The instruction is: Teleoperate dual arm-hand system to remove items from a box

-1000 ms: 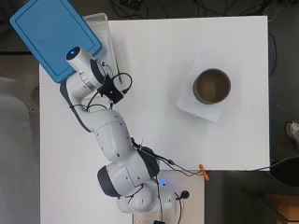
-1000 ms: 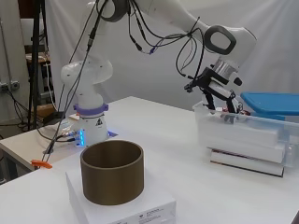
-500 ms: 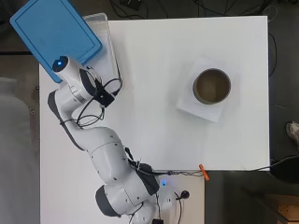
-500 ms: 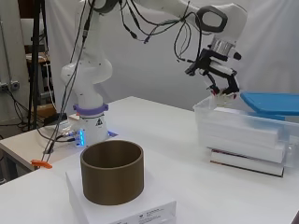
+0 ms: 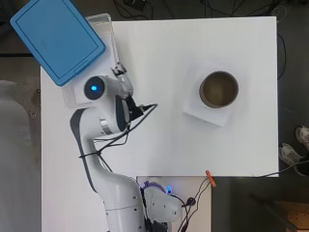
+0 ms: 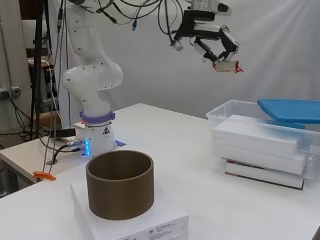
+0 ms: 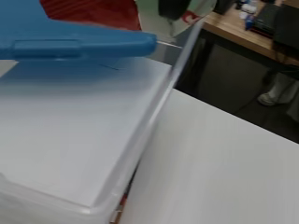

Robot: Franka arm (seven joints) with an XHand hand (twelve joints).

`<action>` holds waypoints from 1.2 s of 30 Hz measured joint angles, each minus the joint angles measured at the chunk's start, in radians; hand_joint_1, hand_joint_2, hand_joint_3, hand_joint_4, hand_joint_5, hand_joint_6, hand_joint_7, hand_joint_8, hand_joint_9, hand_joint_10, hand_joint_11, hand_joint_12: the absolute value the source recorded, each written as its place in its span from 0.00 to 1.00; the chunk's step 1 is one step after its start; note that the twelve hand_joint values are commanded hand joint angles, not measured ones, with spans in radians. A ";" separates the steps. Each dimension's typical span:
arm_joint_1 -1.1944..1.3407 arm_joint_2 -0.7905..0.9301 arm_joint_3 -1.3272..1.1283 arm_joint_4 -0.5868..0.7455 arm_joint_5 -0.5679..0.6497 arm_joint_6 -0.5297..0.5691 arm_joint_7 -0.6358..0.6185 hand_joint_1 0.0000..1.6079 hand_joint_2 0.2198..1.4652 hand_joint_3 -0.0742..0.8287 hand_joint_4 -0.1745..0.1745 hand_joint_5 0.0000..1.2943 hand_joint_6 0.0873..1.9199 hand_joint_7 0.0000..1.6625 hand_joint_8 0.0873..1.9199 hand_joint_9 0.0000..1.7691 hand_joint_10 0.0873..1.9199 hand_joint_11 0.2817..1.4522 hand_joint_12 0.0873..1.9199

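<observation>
A clear plastic box (image 6: 235, 112) stands at the table's right in the side view, with a stack of white books (image 6: 260, 142) inside. A blue lid (image 6: 292, 109) lies askew across its far end. High above the table, over the box's left end, my hand (image 6: 212, 42) has its fingers curled round a small red and white item (image 6: 227, 66). From overhead, the arm covers most of the hand (image 5: 123, 79), over the box's edge by the blue lid (image 5: 58, 38). The wrist view looks down on the box rim (image 7: 154, 112), lid (image 7: 70, 44) and white stack (image 7: 70, 140).
A brown open cylinder (image 5: 218, 89) stands on a flat white carton (image 5: 207, 116) at the right of the table, also near the front in the side view (image 6: 120, 184). An orange clip (image 5: 210, 178) lies at the table's near edge, by the arm's base (image 6: 95, 137).
The hand has lifted out of the box and gone up and away from it, now holding the small red and white item. The arm has swung with it.
</observation>
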 joint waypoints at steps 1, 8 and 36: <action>-0.001 -0.042 -0.081 -0.035 -0.004 0.006 -0.005 0.83 0.78 0.08 0.07 0.65 0.61 0.45 0.43 0.46 0.71 0.23 0.64; 0.007 -0.341 -0.254 -0.250 -0.032 -0.010 0.095 0.74 0.77 0.08 0.50 0.72 0.50 0.49 0.67 0.54 0.85 0.37 0.92; -0.030 0.217 -0.885 -0.002 -0.044 0.109 -0.156 0.67 0.72 0.09 0.63 0.75 0.52 0.62 1.00 0.71 1.00 0.67 1.00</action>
